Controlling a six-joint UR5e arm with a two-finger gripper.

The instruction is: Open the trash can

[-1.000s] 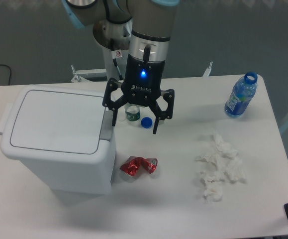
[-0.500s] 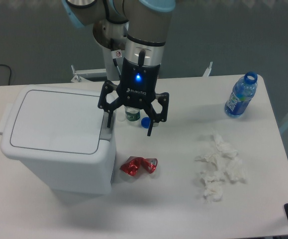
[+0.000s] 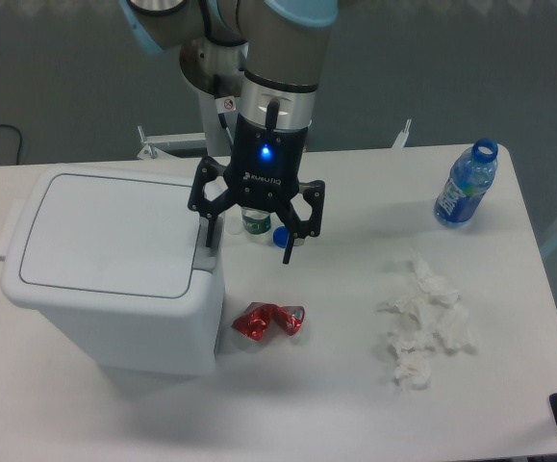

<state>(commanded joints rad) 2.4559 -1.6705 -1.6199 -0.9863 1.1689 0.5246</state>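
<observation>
The trash can is a big white bin on the left of the table, its flat lid lying shut. A grey push-button tab sits on its right edge. My gripper hangs open just right of the bin, pointing down. Its left fingertip is over the grey tab, at or just above it; contact is not clear. The right finger hangs above the table.
A crushed red can lies right of the bin's base. A small bottle and blue cap sit behind the gripper. Crumpled white tissues lie at right, a blue water bottle far right.
The gripper has shifted left toward the bin over the last second, bringing its left finger over the grey tab. It has barely moved in the last half second. The lid stays down.
</observation>
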